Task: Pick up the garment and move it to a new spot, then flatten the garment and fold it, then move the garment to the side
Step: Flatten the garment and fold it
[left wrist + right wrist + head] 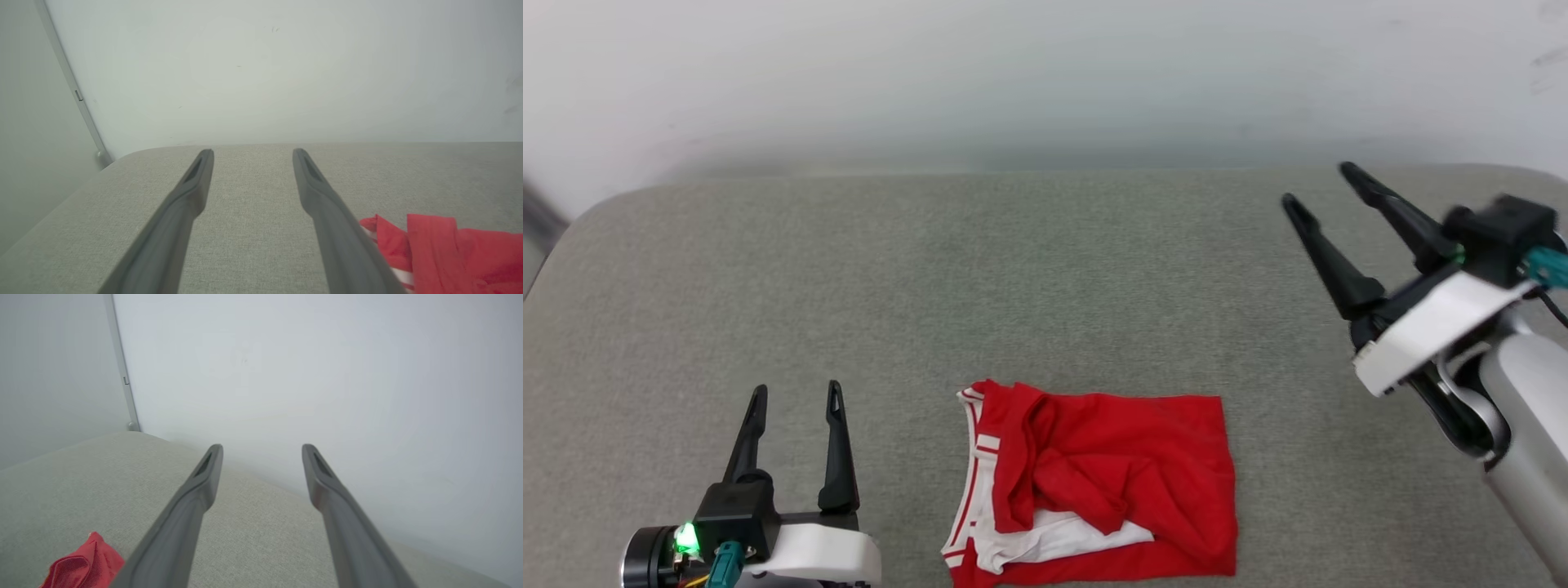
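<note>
The garment (pixel 1111 490), red with white striped trim, lies folded into a rough rectangle on the grey cushion near the front edge of the head view, a white sleeve showing under its rumpled top layer. My left gripper (pixel 794 394) is open and empty, low at the left, a short way left of the garment. My right gripper (pixel 1321 184) is open and empty, raised at the far right, well apart from the cloth. A red corner of the garment (pixel 449 253) lies right of the open left gripper (pixel 252 153). Another red corner (pixel 81 565) lies left of the open right gripper (pixel 261 448).
The grey fabric surface (pixel 980 286) spreads wide behind and beside the garment. A pale wall (pixel 1045 73) rises right behind it. A thin metal strip (pixel 73 90) runs down the wall at the surface's far left corner.
</note>
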Motion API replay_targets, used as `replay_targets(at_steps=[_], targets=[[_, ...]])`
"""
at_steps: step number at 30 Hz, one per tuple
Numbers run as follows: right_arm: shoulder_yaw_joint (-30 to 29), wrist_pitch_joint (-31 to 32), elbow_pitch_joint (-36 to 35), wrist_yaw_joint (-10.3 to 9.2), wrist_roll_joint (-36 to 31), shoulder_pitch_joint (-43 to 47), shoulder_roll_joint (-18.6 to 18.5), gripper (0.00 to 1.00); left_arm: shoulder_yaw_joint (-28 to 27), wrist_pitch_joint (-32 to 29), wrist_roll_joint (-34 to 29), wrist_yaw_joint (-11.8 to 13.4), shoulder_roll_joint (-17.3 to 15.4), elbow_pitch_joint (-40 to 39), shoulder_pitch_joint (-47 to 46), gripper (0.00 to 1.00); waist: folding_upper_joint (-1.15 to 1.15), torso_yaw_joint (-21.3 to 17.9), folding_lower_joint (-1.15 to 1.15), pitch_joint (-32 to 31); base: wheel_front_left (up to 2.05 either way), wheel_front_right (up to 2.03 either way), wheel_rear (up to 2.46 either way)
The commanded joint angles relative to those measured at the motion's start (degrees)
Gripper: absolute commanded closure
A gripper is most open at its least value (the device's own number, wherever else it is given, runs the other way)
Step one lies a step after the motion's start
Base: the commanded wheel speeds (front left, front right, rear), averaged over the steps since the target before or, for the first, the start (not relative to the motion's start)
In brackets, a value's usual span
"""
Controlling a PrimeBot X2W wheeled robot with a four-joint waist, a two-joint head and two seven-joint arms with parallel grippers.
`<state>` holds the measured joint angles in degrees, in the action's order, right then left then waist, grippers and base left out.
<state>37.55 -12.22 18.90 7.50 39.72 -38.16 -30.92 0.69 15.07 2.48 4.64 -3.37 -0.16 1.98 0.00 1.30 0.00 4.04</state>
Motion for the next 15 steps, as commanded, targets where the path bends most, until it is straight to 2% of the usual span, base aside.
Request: replay_targets(at_steps=[1, 5, 9, 11, 12, 15], targets=[[-5.01, -1.60, 0.60, -0.02, -3.77, 3.59, 1.67, 0.00, -0.46, 0.13, -0.31, -0.09, -0.19, -0.22, 0.90, 0.00, 0.00, -1.57, 0.00, -1.16, 0.00, 0.00, 0.00], [-17.02, -2.83, -0.65, -0.02, -12.05, 11.27, 5.13, 0.00, -0.64, 0.13, -0.54, -0.14, -0.14, -0.32, 1.81, 0.00, 0.00, -2.77, 0.00, -2.12, 0.00, 0.00, 0.00], [-27.55, -2.94, -5.68, -0.02, -19.09, 19.86, 9.63, 0.00, -0.85, 0.13, -0.70, -0.34, -0.12, -0.45, 2.76, 0.00, 0.00, -3.61, 0.00, -3.03, 0.00, 0.00, 0.00], [-29.67, -2.93, -6.93, -0.03, -20.24, 22.05, 11.01, 0.00, -0.92, 0.13, -0.72, -0.44, -0.15, -0.52, 2.91, 0.00, 0.00, -3.71, 0.00, -3.24, 0.00, 0.00, 0.00], [-32.97, -2.96, -9.59, -0.02, -22.37, 25.98, 13.36, 0.00, -1.13, 0.13, -0.73, -0.48, -0.24, -0.60, 3.49, 0.00, 0.00, -3.89, 0.00, -3.58, 0.00, 0.00, 0.00], [-34.91, -2.95, -11.89, -0.02, -23.88, 29.75, 15.46, 0.00, -1.35, 0.13, -0.72, -0.62, -0.28, -0.64, 3.92, 0.00, 0.00, -3.99, 0.00, -3.86, 0.00, 0.00, 0.00]])
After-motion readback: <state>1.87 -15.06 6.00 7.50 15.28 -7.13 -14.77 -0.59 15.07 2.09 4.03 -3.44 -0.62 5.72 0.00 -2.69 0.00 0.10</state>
